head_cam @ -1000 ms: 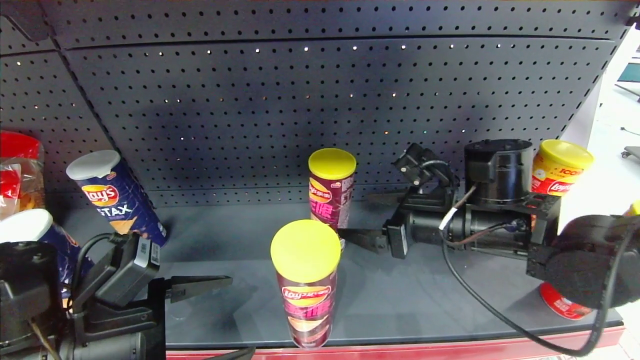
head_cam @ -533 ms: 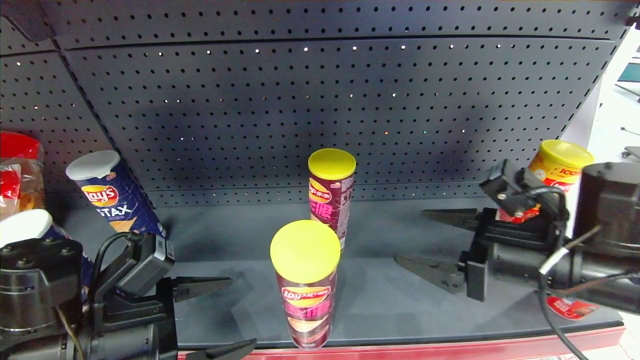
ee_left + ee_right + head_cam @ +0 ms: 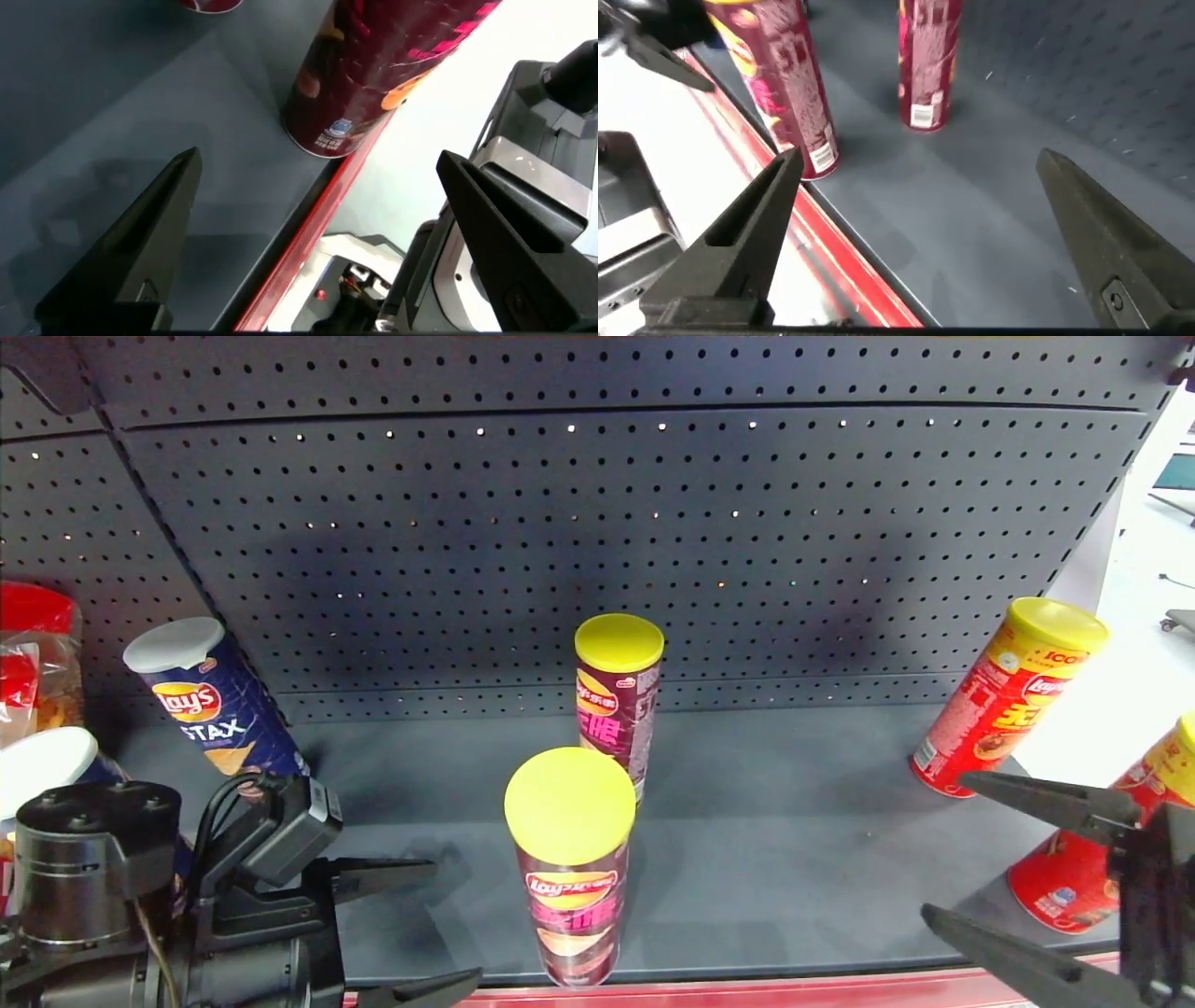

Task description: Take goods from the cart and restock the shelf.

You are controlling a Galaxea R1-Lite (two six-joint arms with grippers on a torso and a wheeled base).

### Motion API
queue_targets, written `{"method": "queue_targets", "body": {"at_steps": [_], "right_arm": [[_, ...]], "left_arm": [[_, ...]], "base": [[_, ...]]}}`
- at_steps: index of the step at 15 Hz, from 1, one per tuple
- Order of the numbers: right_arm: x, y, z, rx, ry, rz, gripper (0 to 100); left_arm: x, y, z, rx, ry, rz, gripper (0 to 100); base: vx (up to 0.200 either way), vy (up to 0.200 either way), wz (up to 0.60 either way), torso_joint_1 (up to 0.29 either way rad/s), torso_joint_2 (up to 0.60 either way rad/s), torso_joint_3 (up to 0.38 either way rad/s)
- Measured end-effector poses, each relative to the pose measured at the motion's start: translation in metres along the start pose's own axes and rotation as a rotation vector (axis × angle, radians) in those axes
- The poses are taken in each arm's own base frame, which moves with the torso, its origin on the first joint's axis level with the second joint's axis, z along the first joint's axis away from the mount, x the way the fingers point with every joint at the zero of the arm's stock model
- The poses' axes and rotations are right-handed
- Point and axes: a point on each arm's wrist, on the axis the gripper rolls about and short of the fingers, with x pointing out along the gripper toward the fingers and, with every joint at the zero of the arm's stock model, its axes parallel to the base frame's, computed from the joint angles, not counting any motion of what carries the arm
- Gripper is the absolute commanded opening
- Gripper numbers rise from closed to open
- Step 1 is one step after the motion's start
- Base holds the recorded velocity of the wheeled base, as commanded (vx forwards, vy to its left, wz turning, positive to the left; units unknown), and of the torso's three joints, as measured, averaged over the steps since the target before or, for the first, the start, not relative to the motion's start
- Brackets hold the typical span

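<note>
Flanking the shelf-edge purple can (image 3: 571, 877), left tool (image 3: 455, 922) and right tool (image 3: 943, 843) gape.

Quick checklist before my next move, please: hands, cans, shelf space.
1. Left hand empty, open: ok.
2. Right hand empty, open: ok.
3. Front purple can standing on the shelf, close to its front edge: ok.
4. Back purple can upright: ok.
5. Bare shelf space between the purple cans and the rear red can: ok.
6. Blue can standing straight: cannot tell; it looks tilted.
</note>
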Motion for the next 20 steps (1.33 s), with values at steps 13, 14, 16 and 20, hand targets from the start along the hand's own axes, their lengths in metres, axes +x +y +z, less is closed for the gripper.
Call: {"method": "queue_targets", "body": {"at_steps": [13, 14, 16, 20], "right_arm": [[-0.063, -0.001, 0.015, 0.048, -0.234, -0.451, 100], [-0.063, -0.001, 0.015, 0.051, -0.236, -0.452, 100], [-0.063, -0.001, 0.015, 0.07, -0.239, -0.452, 100], [-0.063, -0.001, 0.015, 0.08, -0.239, -0.454, 100]], "left_arm": [[0.029, 0.021, -0.002, 0.015, 0.084, 0.068, 100], [0.032, 0.023, -0.003, 0.013, 0.093, 0.066, 100], [0.036, 0.026, -0.005, 0.005, 0.107, 0.062, 100], [0.044, 0.028, -0.009, 0.013, 0.138, 0.05, 100]], "base": [[0.0, 0.0, 0.0, 0.0, 0.0, 0.0], [0.0, 0.0, 0.0, 0.0, 0.0, 0.0], [0.0, 0.0, 0.0, 0.0, 0.0, 0.0], [0.0, 0.0, 0.0, 0.0, 0.0, 0.0]]}}
